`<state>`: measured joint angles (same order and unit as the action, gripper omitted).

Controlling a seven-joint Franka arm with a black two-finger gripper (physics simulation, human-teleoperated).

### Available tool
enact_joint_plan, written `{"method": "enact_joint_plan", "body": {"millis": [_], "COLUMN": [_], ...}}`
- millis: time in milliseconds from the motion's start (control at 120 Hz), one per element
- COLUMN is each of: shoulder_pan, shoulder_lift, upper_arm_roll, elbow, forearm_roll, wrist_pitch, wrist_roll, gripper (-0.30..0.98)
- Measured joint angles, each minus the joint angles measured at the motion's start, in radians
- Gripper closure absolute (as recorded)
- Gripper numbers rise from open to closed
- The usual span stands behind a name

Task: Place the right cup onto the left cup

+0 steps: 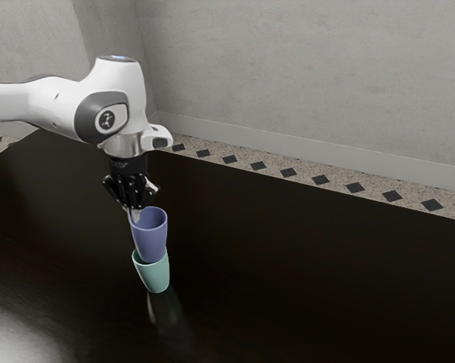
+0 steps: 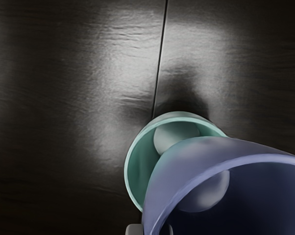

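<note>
Pinching: fingers (image 1: 134, 215) held purple cup (image 1: 151, 242) by its wall | mouth faced up, long axis near vertical | green cup (image 1: 156, 277) stood below

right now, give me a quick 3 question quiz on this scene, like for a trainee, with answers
1. Multiple choice: what is the gripper shut on?
a) nothing
b) the wall of the purple cup
c) the table's edge

2. True or false: the purple cup is higher up than the green cup.

3. Fill in the colour: the green cup stands on a table that is mostly very dark, nearly ____.

Key: 1. b; 2. true; 3. black
</note>
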<state>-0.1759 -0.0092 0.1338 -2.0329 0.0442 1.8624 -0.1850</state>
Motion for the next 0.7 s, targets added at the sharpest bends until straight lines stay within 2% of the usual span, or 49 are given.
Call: {"method": "enact_joint_plan", "body": {"millis": [325, 367, 542, 700], "shoulder_pan": [-0.006, -0.004, 0.001, 0.006], "shoulder_lift": [-0.002, -0.002, -0.008, -0.018], "upper_arm_roll": [0.005, 0.005, 0.004, 0.004], "elbow": [-0.002, -0.002, -0.009, -0.009], "forearm_roll": [-0.001, -0.003, -0.009, -0.011], "wrist_pitch": [0.002, 0.001, -0.004, -0.008], "wrist_roll": [-0.002, -0.002, -0.001, -0.001], "gripper": [0.77, 0.72, 0.35, 0.16]}}
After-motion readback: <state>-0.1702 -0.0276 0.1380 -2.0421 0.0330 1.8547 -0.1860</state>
